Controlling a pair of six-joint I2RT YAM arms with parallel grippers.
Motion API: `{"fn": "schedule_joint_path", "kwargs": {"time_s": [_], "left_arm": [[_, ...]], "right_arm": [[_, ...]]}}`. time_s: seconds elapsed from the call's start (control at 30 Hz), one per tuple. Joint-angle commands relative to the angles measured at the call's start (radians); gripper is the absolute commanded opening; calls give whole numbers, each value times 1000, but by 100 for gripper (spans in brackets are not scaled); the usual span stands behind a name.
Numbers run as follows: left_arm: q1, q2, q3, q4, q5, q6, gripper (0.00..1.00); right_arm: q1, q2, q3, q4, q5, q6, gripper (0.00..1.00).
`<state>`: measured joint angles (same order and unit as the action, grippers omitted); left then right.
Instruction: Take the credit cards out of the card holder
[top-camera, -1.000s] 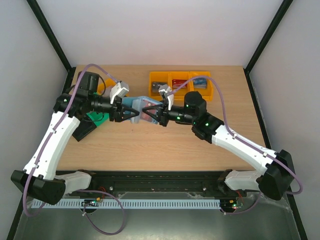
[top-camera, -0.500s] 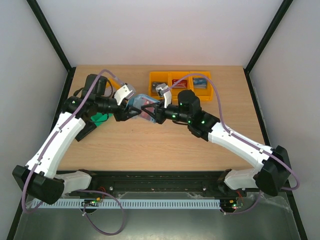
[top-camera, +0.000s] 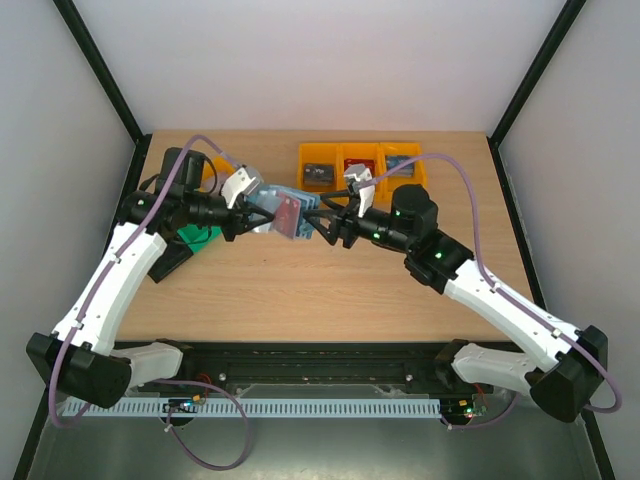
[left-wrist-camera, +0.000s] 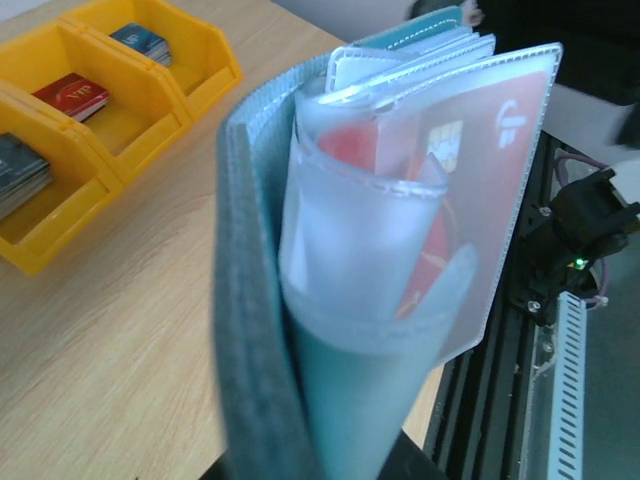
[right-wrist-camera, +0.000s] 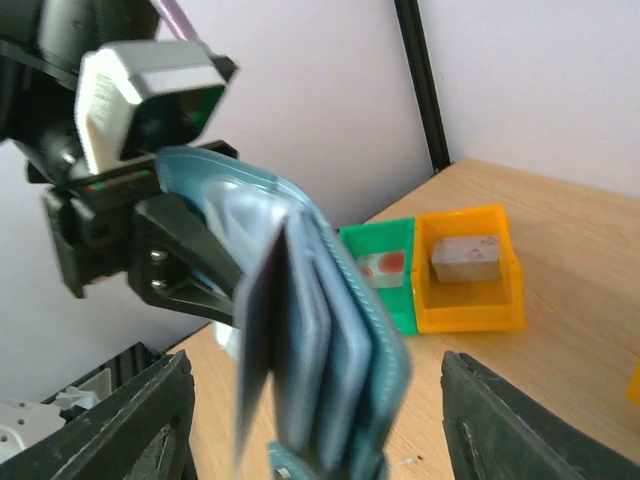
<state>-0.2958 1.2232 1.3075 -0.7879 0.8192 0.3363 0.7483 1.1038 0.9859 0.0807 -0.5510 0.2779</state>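
The teal-blue card holder hangs above the table's middle left, and my left gripper is shut on its left end. In the left wrist view the card holder stands spread open. A red credit card sits in its clear sleeve, with pale cards behind. My right gripper is open just right of the holder. In the right wrist view the card holder stands between my right gripper's wide-apart fingers, touching neither. The red card faces up in the top view.
A row of orange bins holding loose cards stands at the back centre. A green bin and an orange bin, each with a card, lie on the left. A black bin sits under the left arm.
My left gripper has shut on the card holder. My right gripper has let go of it, opened and drawn back to the right. The holder now fans open, showing the red card.
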Motion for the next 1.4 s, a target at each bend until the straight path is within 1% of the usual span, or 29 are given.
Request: {"fn": "schedule_joint_path", "kwargs": {"time_s": [0.0,0.17,0.3,0.37,0.5,0.63,0.7,0.73,0.77,0.8,0.87,0.9,0.97,1.0,1.03,1.07,1.17,1.27,1.37], "left_arm": [[5,-19,18,-28,85,23,2],[7,-20,17,-36,97,32,2],[7,-21,16,-38,111,38,2],[7,-19,14,-37,116,37,2],[7,-16,5,-27,120,26,2],[7,-17,3,-27,137,28,2],[7,-16,0,-28,153,30,2],[7,-15,0,-28,158,31,2],[7,-14,-2,-28,161,30,3],[6,-12,-2,-25,161,30,7],[8,-13,-2,-21,163,24,20],[11,-13,-2,-17,163,20,32],[20,-17,1,-2,132,-3,65],[23,-17,-1,15,92,-23,83],[23,-18,-3,33,44,-41,94],[24,-18,-6,49,-14,-54,99],[24,-12,-20,93,-131,-83,99],[18,-9,-35,106,-149,-90,99],[13,-5,-42,115,-177,-94,99]], "right_arm": [[-15,19,-24,-24,-4,-11,65],[-17,33,-23,-12,-10,-6,60],[-17,49,-24,9,-11,19,60],[-17,68,-26,36,-23,46,62],[-11,126,-15,116,-132,118,70],[17,166,-1,140,-105,134,75],[30,185,8,150,-98,140,75],[39,192,11,158,-100,143,74],[45,196,13,166,-102,146,69],[50,199,14,174,-102,148,61],[56,196,16,183,-93,154,39],[56,193,15,181,-85,155,29],[58,181,21,156,-46,156,10],[58,176,29,129,-6,157,3],[60,174,45,90,52,159,2],[67,177,65,30,138,159,2],[99,207,153,-159,377,170,2],[153,257,238,-290,590,189,2],[235,348,362,-440,815,174,2]]}}
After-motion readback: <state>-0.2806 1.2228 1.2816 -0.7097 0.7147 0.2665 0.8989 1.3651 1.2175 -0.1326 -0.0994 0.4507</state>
